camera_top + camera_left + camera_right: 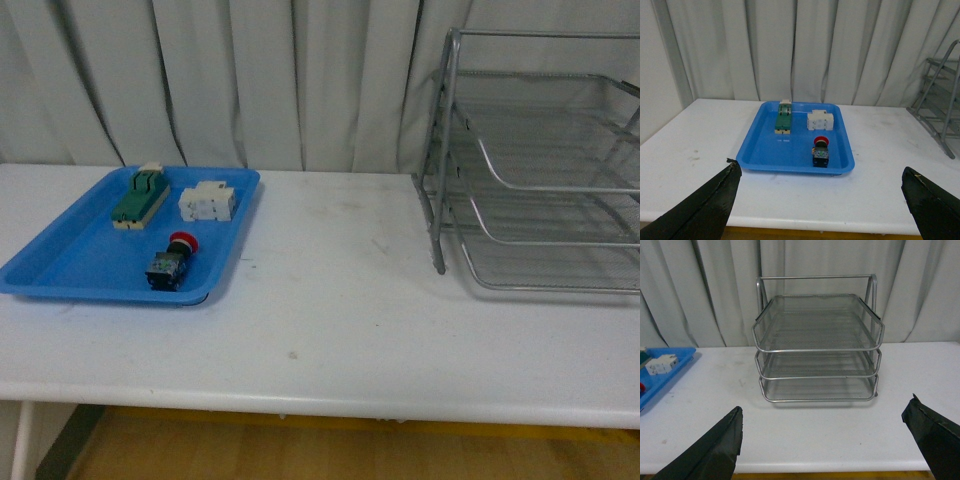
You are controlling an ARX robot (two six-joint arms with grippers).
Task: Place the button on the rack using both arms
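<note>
Red-capped button (171, 264) lies far from silver rack (441, 190).

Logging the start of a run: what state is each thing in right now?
blue tray: flat on the table, partly filled.
button: loose in the blue tray, not gripped.
rack: upright, all three tiers empty.
left claw: open, empty.
right claw: open, empty.

Button (820, 151) in blue tray (769, 150); jaws wide apart.
</note>
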